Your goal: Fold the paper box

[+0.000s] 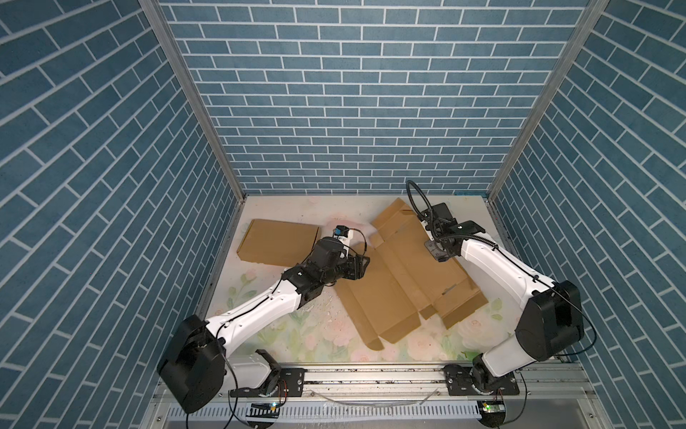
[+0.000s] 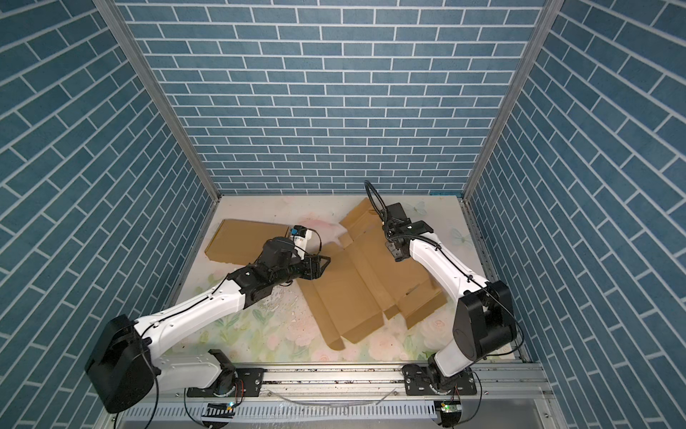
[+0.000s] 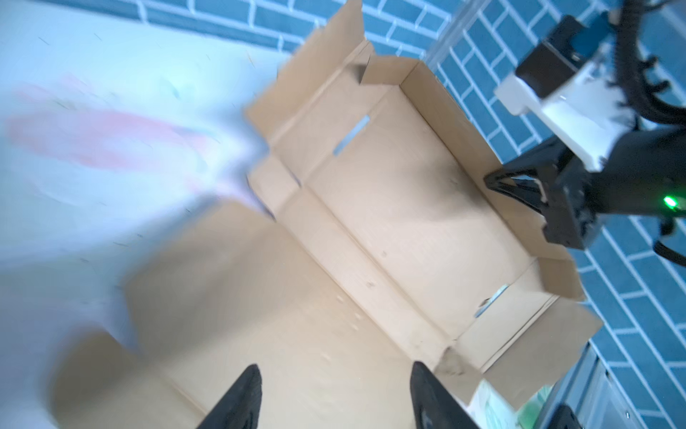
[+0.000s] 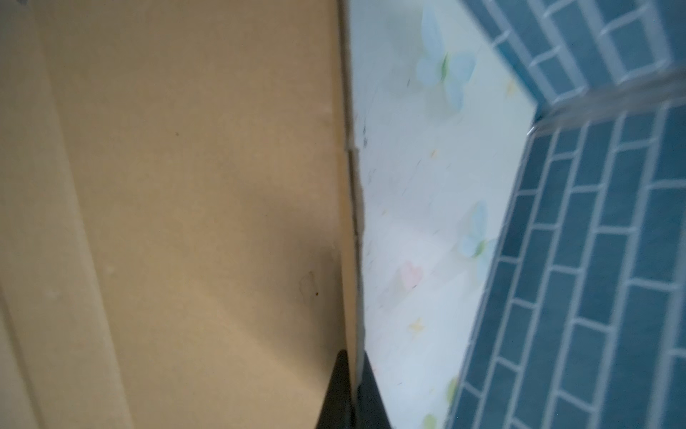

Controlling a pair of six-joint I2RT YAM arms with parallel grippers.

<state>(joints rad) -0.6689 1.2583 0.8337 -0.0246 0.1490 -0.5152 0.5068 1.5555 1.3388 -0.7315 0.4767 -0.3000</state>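
Cardboard of the unfolded paper box (image 1: 404,282) is lying opened out at centre-right of both top views, the right gripper (image 4: 354,362) is pinching its upper right edge tight, and the left gripper (image 3: 336,367) is hovering with fingers spread over its left panel, seemingly not touching.

Floral table (image 1: 297,211), unfolded box (image 1: 401,282), closed box (image 1: 278,241)

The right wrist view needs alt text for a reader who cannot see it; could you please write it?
The right gripper has its jaws shut on the thin edge of a brown cardboard sheet that fills about half the picture. Beyond that edge lie a pale flowered tabletop and a blue brick-pattern wall.
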